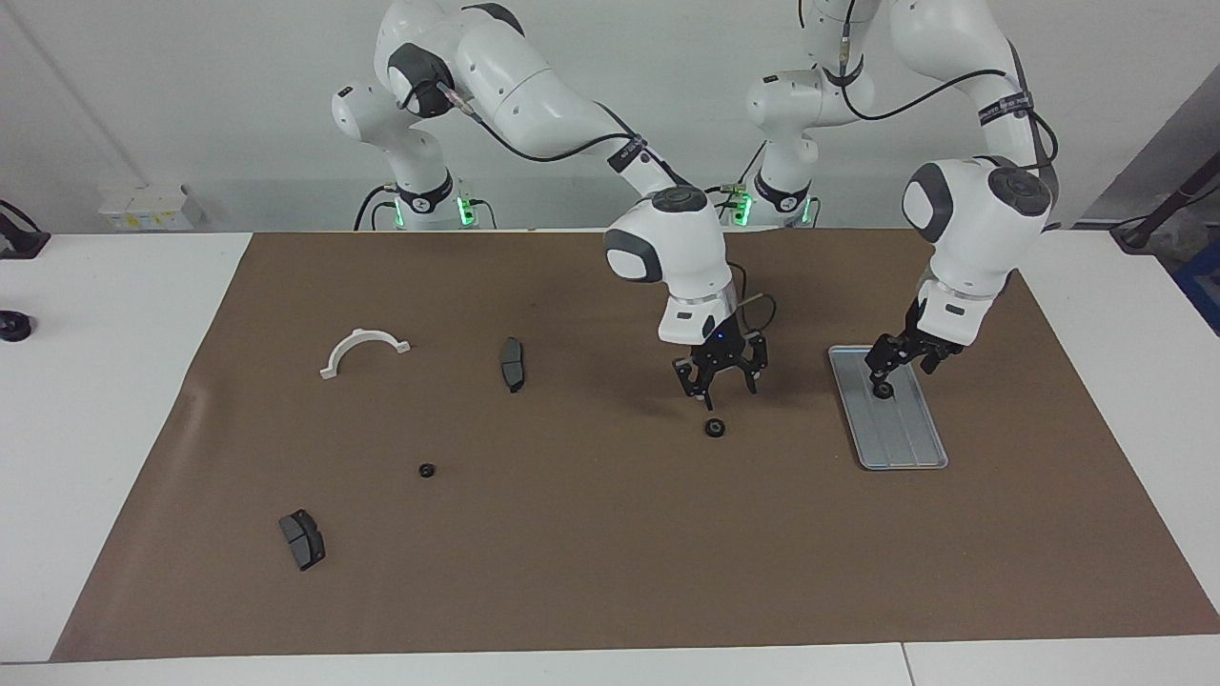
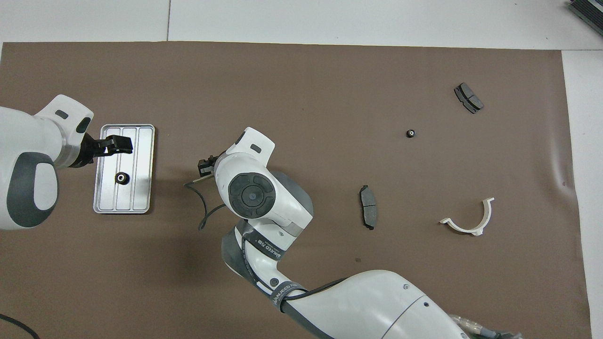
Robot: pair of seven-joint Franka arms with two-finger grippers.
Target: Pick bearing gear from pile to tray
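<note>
Your right claw [image 1: 720, 381] hung spread just above a small black round ring [image 1: 714, 428] that lay loose on the brown mat [image 1: 591, 572], between the pile and the tray, not pinched by anything. Your left claw [image 1: 891, 367] hovered, spread and empty, over the end of the flat ridged silver-grey metal tray [image 1: 901, 448] farther from the robots, where another black ring [image 2: 122, 178] already sat in the middle channel. Toward the right arm's end of the bench, a third black ring [image 1: 426, 470] was left with the white half-ring bracket [image 1: 363, 349] and two dark grey curved pads [image 1: 512, 363] [image 1: 301, 538].

The risk, as I judged it, lay in that ring on the mat: it sat well short of the tray, so it counted for nothing until one of your arms took it up. It was small and low, and a claw coming down off-centre could have nudged it into a roll instead of closing round it. Both arms were near each other there, so a reach by the left arm could have crowded the right. A careless drop into the tray might also have knocked the ring resting there.
</note>
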